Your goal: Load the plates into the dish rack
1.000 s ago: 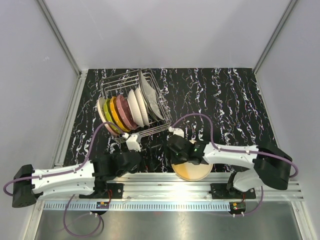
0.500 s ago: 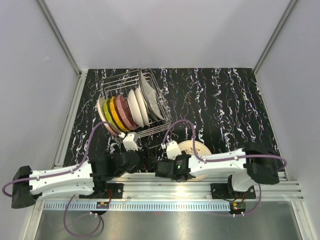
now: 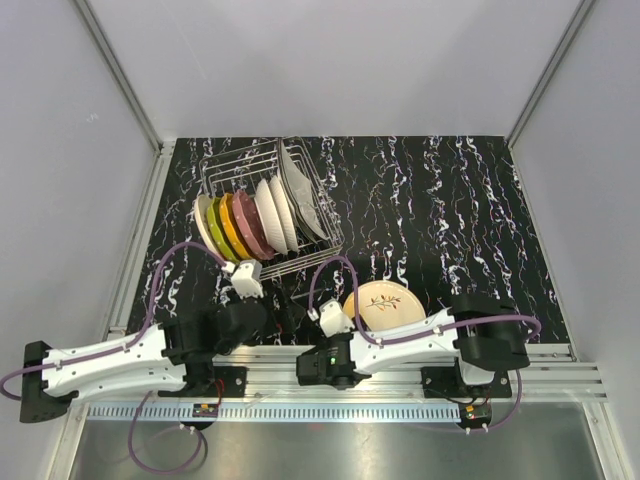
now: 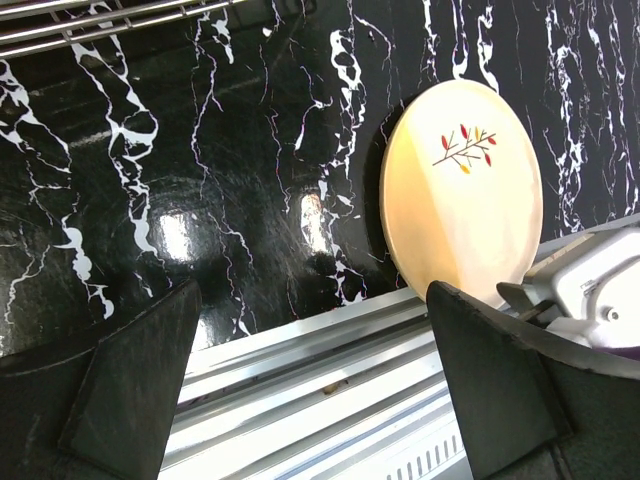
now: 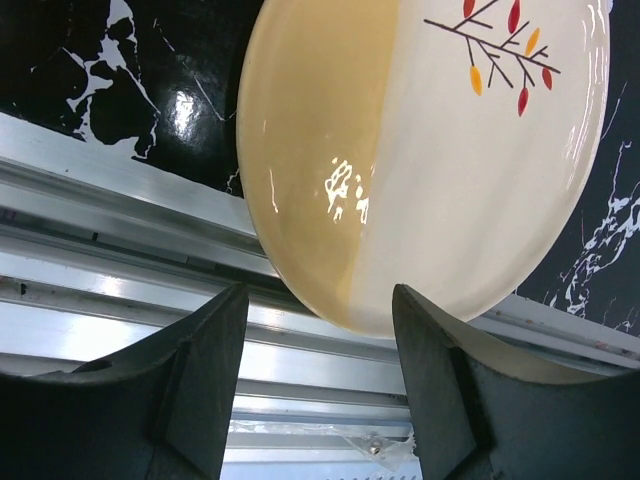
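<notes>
My left hand (image 4: 312, 300) gapes wide over the black marble table (image 4: 200, 180). My right hand (image 5: 320, 295) stands open, empty, at the near edge of the twig-painted cream plate (image 5: 430, 170) (lying flat).

1. From overhead, your right arm (image 3: 420, 330) covers the near rim of the cream plate (image 3: 385, 300).
2. There too, the left tool's fingers show only as dark shapes, lost against the black bench (image 3: 450, 220).
3. The plates (image 3: 245, 222) in the dish rack (image 3: 235, 170) overlap; you see mostly edges, and their patterns are too small to read.
4. In the left wrist view, the top edge cuts the dish rack's wires, and one finger (image 4: 495, 380) hides the cream plate's lower right.
5. In the right wrist view, that plate runs off the top edge; whether the right tool (image 5: 320, 290) touches its rim, you cannot tell.
</notes>
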`<state>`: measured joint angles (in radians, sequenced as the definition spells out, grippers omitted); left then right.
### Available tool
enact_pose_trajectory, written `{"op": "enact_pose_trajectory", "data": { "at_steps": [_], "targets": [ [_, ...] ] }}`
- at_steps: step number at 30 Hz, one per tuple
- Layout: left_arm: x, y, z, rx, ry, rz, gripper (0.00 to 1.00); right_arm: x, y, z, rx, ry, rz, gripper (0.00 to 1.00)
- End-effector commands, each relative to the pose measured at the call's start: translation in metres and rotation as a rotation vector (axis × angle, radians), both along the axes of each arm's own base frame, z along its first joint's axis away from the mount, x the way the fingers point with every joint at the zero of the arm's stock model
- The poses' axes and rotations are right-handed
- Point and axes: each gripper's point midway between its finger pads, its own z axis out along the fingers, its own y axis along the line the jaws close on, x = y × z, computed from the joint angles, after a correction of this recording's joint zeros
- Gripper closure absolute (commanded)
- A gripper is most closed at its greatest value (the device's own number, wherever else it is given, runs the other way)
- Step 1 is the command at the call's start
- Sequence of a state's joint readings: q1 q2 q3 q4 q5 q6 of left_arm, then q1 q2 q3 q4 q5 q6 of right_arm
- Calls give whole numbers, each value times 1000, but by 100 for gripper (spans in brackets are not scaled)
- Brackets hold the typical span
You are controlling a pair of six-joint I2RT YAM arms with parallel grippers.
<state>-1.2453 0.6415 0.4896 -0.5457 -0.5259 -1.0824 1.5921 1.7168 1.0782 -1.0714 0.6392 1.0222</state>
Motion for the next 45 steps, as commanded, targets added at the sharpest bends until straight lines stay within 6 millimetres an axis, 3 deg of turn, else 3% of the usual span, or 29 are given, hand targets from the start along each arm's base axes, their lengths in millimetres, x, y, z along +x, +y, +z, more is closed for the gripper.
{"op": "enact_pose_trajectory", "data": {
  "at_steps": [1,6,18,29,35,40,45],
  "targets": [
    [8,3,16,-30,-39,50,1,4,10,7,18,-54,3,33],
    [9,4,17,-23,-44,48,1,-4,13,-2,9,-20,18,33],
    [10,0,20,-7,-55,29,1,-2,-30,-19,-214,-78,-93,36],
    [10,-6,20,-1,-48,16,1,0,-38,-26,-279,-86,-100,38],
    [10,-7,22,-1,-50,9,1,0,-36,-27,-284,-84,-90,66],
    [10,-8,22,-1,-48,8,1,1,-22,-24,-279,-74,-41,88],
    [9,-8,23,-3,-46,9,1,3,-4,-17,-240,-81,-11,98]
  ]
}}
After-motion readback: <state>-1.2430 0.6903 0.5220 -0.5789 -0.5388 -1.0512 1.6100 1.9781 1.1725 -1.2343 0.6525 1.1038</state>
